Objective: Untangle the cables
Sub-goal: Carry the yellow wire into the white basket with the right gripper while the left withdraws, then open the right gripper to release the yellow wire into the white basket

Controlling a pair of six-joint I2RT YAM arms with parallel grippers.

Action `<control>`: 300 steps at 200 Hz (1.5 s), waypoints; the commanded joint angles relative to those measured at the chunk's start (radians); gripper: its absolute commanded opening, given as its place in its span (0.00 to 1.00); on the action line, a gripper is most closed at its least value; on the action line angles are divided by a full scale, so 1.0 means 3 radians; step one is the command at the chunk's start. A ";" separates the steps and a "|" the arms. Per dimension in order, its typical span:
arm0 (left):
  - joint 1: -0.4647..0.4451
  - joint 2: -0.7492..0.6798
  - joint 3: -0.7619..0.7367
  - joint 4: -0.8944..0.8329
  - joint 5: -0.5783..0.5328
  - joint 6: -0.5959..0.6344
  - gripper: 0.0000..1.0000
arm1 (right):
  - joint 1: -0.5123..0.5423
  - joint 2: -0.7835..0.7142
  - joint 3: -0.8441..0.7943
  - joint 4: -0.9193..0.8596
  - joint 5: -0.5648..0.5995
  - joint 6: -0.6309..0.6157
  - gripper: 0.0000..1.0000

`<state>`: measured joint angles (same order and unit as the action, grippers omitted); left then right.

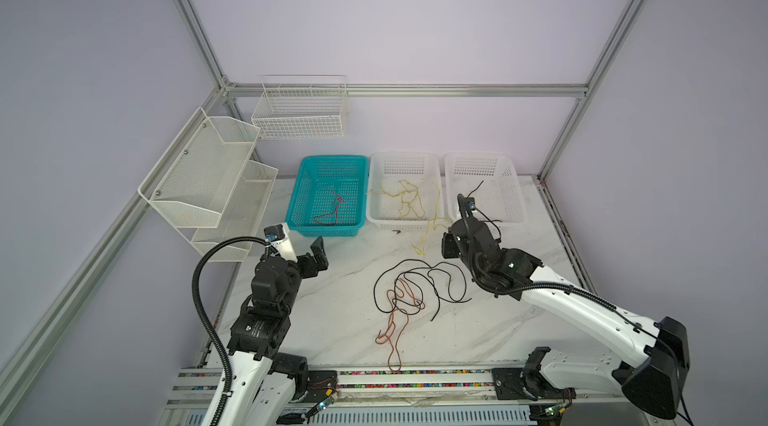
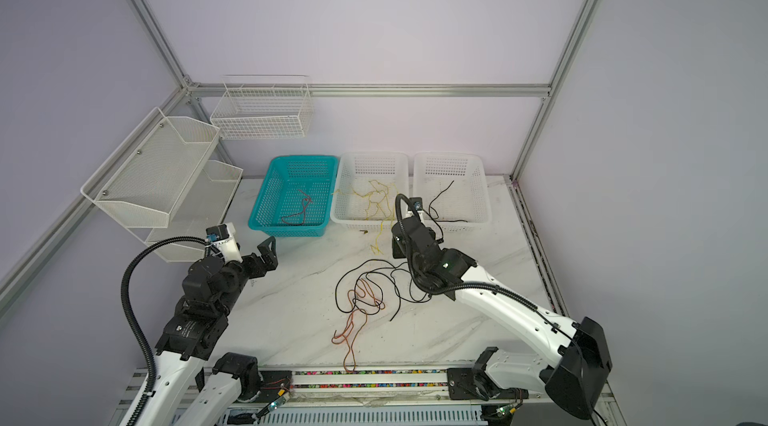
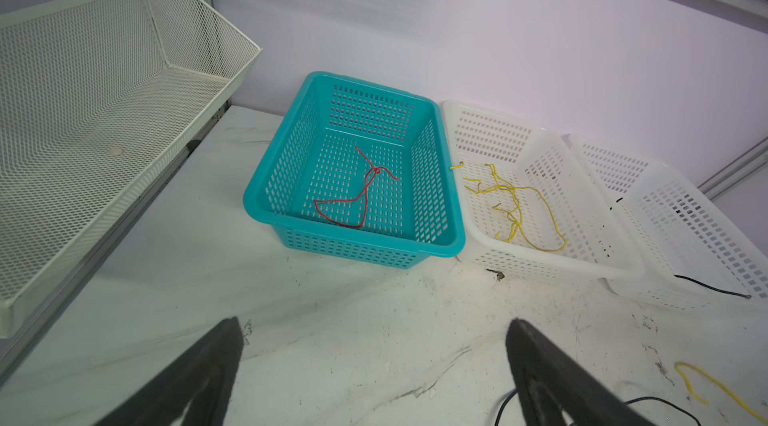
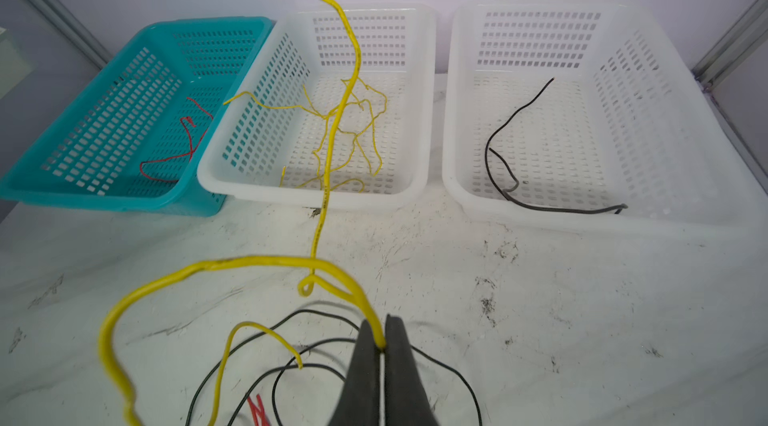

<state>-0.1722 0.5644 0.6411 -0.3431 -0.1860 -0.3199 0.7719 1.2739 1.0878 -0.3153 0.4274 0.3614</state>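
right tool (image 4: 382,326): clamped on yellow cable (image 4: 232,263), in front of the middle white basket (image 4: 257,193)
left tool (image 3: 374,322): jaws wide apart, holding nothing, above worktop (image 3: 332,320)
black and orange cables (image 1: 409,291): tangled together mid-worktop

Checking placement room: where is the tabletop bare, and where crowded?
Bare: marble between teal basket, left tool and cable tangle. Crowded: the tangle at centre, and the yellow cable trailing before the middle basket.
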 commanded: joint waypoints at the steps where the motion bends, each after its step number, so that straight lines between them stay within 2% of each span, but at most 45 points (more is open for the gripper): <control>1: -0.0065 -0.0018 -0.0158 0.0172 -0.0061 0.0095 1.00 | -0.0156 0.0282 0.0355 0.0336 -0.0480 -0.0031 0.00; 103: -0.0291 -0.0090 -0.0193 0.0152 -0.0433 0.0303 1.00 | -0.0772 0.2428 0.2264 0.0375 -0.1296 0.0085 0.00; 158: -0.0316 -0.0089 -0.0204 0.0168 -0.0463 0.0325 1.00 | -0.0783 0.3417 0.3166 0.0183 -0.1352 -0.0023 0.00; 194: -0.0321 -0.0093 -0.0208 0.0168 -0.0474 0.0335 1.00 | -0.0783 0.4220 0.4062 -0.0301 -0.1116 -0.0044 0.00; 221: -0.0325 -0.0100 -0.0218 0.0175 -0.0486 0.0335 1.00 | -0.0786 0.4832 0.4885 -0.0788 -0.0679 -0.0125 0.00; 254: -0.0333 -0.0082 -0.0221 0.0185 -0.0487 0.0333 1.00 | -0.0906 0.4986 0.4928 -0.0811 -0.0450 -0.0072 0.00; 300: -0.0336 -0.0046 -0.0219 0.0202 -0.0482 0.0335 1.00 | -0.1038 0.4915 0.4880 -0.0792 -0.0515 -0.0058 0.00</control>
<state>-0.2699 0.5449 0.6094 -0.3290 -0.3214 -0.2417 0.4858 2.7651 2.5484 -0.4683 0.2329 0.3508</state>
